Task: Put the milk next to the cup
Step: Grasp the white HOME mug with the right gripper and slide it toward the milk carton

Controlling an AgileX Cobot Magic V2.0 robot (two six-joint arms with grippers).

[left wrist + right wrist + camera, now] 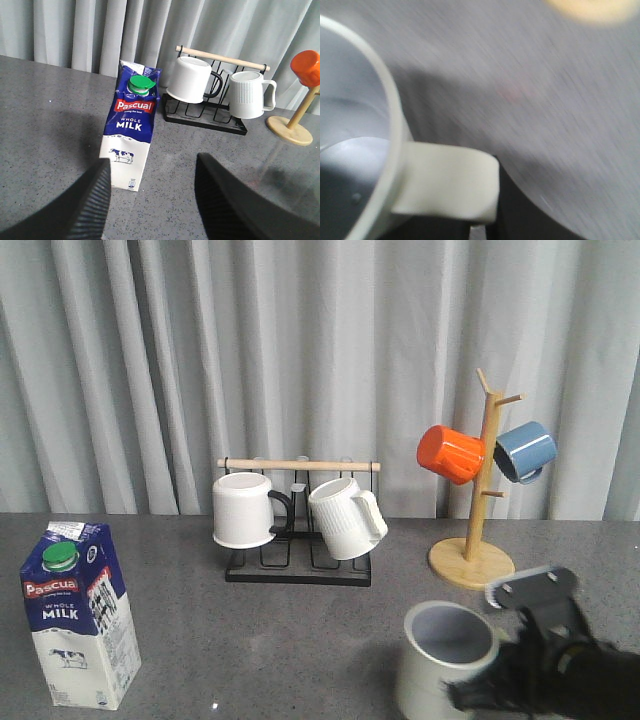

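Observation:
The milk (78, 612) is a tall blue-and-white carton with a green cap, standing upright at the front left of the table. In the left wrist view the milk (129, 131) stands just beyond my left gripper (151, 165), which is open with nothing between its fingers. The cup (445, 660), cream with a greyish inside, is at the front right, far from the milk. My right gripper (482, 695) is shut on its handle. The blurred right wrist view shows the cup's handle (445, 182) held in my right gripper (470, 225). Whether the cup rests on the table is hidden.
A black rack with a wooden bar (298, 570) at the back middle holds a plain white mug (243, 510) and a ribbed white mug (345, 518). A wooden mug tree (472, 562) at the back right carries an orange mug (449, 453) and a blue mug (525, 450). A grey curtain hangs behind.

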